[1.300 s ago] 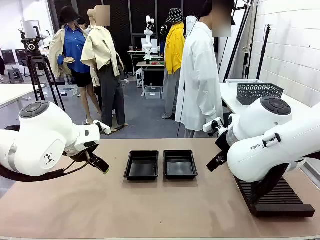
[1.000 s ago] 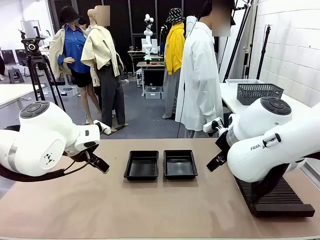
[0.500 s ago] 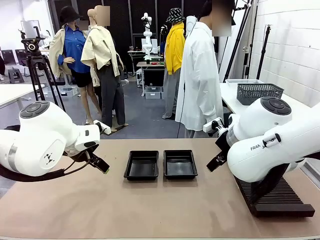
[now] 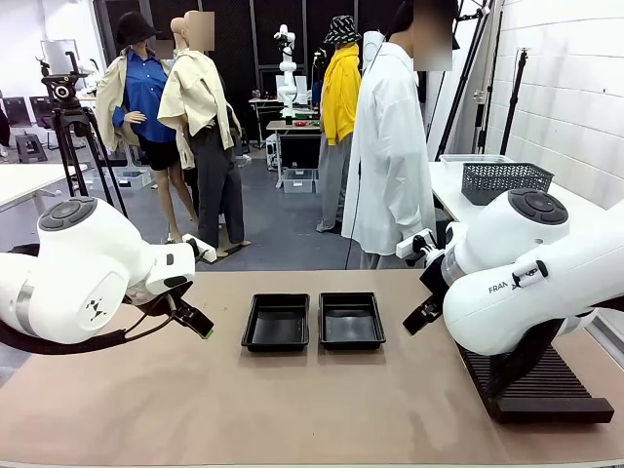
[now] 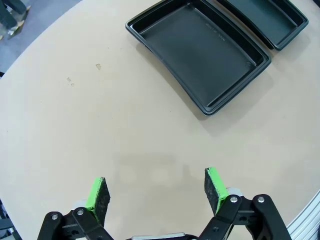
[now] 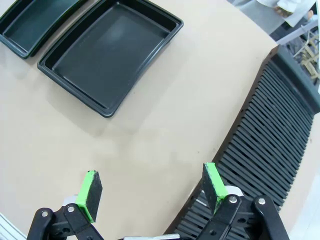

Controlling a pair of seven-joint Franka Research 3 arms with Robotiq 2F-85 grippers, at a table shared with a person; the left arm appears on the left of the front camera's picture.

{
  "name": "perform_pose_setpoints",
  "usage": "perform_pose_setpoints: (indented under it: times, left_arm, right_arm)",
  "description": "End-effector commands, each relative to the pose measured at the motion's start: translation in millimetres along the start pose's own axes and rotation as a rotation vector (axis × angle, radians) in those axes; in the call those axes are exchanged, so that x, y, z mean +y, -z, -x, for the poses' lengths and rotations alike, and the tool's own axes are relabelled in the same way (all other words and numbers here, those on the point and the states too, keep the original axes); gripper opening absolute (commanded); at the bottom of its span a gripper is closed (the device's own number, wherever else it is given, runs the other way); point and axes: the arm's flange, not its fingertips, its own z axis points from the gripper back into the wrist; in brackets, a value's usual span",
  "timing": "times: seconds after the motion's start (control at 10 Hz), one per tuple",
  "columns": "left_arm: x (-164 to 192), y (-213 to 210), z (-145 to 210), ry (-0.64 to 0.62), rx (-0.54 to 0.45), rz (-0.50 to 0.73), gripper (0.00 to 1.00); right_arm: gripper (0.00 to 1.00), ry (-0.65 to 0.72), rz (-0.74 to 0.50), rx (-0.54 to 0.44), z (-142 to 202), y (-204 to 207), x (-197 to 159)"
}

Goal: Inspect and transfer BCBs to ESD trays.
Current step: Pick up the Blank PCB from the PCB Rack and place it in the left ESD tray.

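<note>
Left wrist view: one ESD tray (image 5: 200,52) lies flat on the table (image 5: 75,125), well ahead of the left gripper (image 5: 157,192) and out past its right-hand finger. The second ESD tray (image 5: 265,20) sits just beside it, farther off. The fingers stand wide apart over bare tabletop. The right gripper (image 6: 152,190), likewise spread, has the second ESD tray ahead past its left-hand finger and the black ribbed rack (image 6: 270,145) by its right-hand one.

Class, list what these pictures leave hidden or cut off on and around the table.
Front view: the right arm hides part of the long black ribbed rack; what the grey mesh basket holds is too far off.
Left wrist view: the top edge cuts off the farther shallow black glossy tray.
</note>
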Motion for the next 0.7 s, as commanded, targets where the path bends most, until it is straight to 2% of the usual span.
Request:
perform_pose_setpoints:
  times: [0.0, 0.6]
  left_arm:
    - [0.5, 0.0, 0.1, -0.001, 0.000, 0.000, 1.00]
    - [0.5, 0.0, 0.1, -0.001, 0.000, 0.000, 1.00]
  right_arm:
    - [1.00, 0.000, 0.000, 0.000, 0.0, 0.0, -0.1]
    - [1.00, 0.000, 0.000, 0.000, 0.0, 0.0, -0.1]
